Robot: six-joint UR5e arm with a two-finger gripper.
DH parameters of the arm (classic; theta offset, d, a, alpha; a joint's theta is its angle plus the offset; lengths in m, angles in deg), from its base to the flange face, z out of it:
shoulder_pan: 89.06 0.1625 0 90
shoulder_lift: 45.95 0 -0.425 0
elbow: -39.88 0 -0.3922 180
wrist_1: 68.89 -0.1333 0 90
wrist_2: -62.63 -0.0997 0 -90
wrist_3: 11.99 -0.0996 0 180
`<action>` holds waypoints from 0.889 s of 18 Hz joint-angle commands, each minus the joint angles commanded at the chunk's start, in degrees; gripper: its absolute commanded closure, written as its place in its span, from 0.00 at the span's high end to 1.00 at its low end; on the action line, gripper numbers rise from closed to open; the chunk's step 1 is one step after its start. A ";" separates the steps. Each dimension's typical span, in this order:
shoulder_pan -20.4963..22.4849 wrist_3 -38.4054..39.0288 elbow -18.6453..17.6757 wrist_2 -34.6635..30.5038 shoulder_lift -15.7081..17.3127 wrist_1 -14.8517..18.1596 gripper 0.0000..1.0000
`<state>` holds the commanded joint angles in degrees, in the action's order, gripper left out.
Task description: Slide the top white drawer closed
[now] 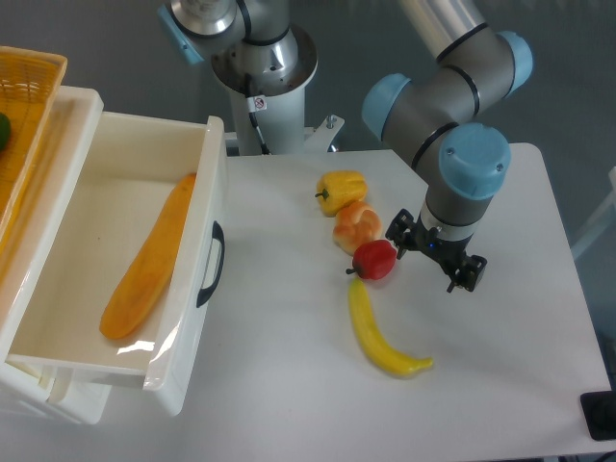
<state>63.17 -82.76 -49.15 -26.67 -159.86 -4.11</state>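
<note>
Hovering right of the red pepper — gripper (434,256), fingers spread, holding nothing | drawer (183,318) pulled fully out, well left of the red pepper, handle (212,264) facing it | long orange vegetable (149,256) lying inside the drawer

This is a robotics lab or test bench rather than a home. A grey industrial arm with pale blue joint caps (452,106) is bolted on a white pedestal base (262,72) at the edge of a plain white tabletop (289,385), against a bare grey floor. The objects look like staged props: a glossy white plastic drawer (197,207) holding a long orange plastic vegetable (149,260), a yellow wicker basket (24,91), and toy food, such as a yellow plastic banana (380,337) and a red plastic pepper (374,259).
</note>
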 joint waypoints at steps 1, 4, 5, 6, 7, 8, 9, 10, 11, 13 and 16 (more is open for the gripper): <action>-0.18 0.71 -0.17 0.00 0.09 0.00 1.00; -1.05 0.81 -1.58 0.35 1.49 0.00 1.00; -2.28 1.07 -2.71 0.70 2.37 0.00 1.00; -3.07 2.46 -4.12 0.70 4.03 0.00 1.00; -3.95 5.00 -5.35 0.70 5.26 0.09 1.00; -5.18 7.72 -5.80 0.70 5.54 0.17 1.00; -6.32 9.67 -5.97 0.18 6.06 0.35 1.00; -6.77 10.82 -6.15 0.26 6.50 0.61 1.00; -6.77 11.96 -6.15 0.44 6.59 0.79 1.00; -7.12 15.38 -6.15 1.05 6.77 3.15 1.00; -9.14 19.77 -5.98 2.37 6.68 4.66 0.99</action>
<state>54.04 -63.00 -55.13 -24.29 -153.18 0.54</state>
